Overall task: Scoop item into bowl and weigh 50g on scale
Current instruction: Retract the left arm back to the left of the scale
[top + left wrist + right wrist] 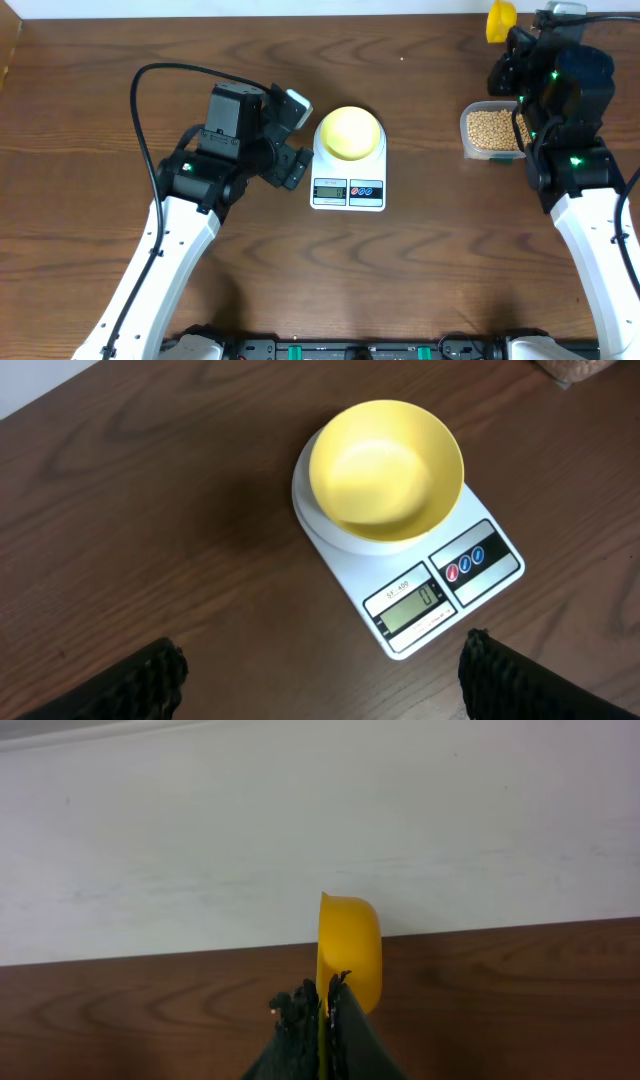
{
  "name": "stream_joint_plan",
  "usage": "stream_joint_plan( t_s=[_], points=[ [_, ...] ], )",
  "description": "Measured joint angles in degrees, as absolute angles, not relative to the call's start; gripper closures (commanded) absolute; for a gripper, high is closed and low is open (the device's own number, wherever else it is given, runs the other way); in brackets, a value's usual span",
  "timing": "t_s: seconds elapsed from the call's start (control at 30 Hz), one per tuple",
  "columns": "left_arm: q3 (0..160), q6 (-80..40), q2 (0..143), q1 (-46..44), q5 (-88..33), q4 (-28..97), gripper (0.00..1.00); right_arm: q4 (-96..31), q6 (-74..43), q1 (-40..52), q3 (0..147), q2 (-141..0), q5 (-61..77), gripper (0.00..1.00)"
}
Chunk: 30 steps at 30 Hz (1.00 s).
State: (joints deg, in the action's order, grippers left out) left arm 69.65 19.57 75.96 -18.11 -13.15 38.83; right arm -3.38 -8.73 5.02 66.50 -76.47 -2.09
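**A:** Overhead first. What worries you?

**B:** The beans (490, 128) sit in the clear tub (467, 140) at the right of the frame. That is well apart from the bowl (349, 133), which stands on the scale (348, 200) at centre. I'd have to carry every load across bare surface (430, 250), so any tilt of the scoop (499, 20) would scatter beans. Nothing steadies the tub either, and a hard dig could shove it.

**A:** And the grippers there?

**B:** My left gripper (298, 140) is spread wide just beside the scale's left edge, holding nothing. My right gripper (508, 52) is at the upper right, beyond the tub, with the scoop sticking out past it.

**A:** Left wrist view?

**B:** The bowl (385, 470) is empty at upper centre, on the scale (490, 575), and the display (412, 605) looks like zero. My fingers (150, 680) sit in the bottom corners, far apart, touching nothing. From this close, a stray swing could nudge the bowl or press on the scale and spoil the reading.

**A:** Right wrist?

**B:** The right gripper (322, 1020) is pinched tight on the scoop's thin handle at bottom centre. The scoop (350, 950) stands on edge above it, and I can't tell whether anything is inside. With so narrow a hold, I'd expect the scoop to twist once it pushes into the beans.
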Motion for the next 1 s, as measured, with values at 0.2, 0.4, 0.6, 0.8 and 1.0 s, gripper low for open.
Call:
stream_joint_plan(
  t_s=[0.2,0.4,0.6,0.8,1.0],
  points=[
    [69.65,19.57,75.96,-18.11,-12.95,39.27,0.11,-3.49,-8.73,5.02,66.50,-76.47,-2.09,0.99],
    [69.65,19.59,75.96,-18.11,-12.95,39.90,0.11,-3.66,-8.73,5.02,66.50,-76.47,-2.09,0.98],
    [69.65,19.57,75.96,-18.11,-12.99,40.07,0.11,-3.66,-8.73,5.02,66.50,-76.47,-2.11,0.98],
    [69.65,19.57,75.96,-18.11,-13.65,40.42,0.11,-3.53,-8.73,5.02,66.50,-76.49,-2.09,0.99],
    [69.65,19.57,75.96,-18.11,-15.03,42.50,0.11,-3.38,-8.73,5.02,66.50,-76.49,-2.09,0.98]
  ],
)
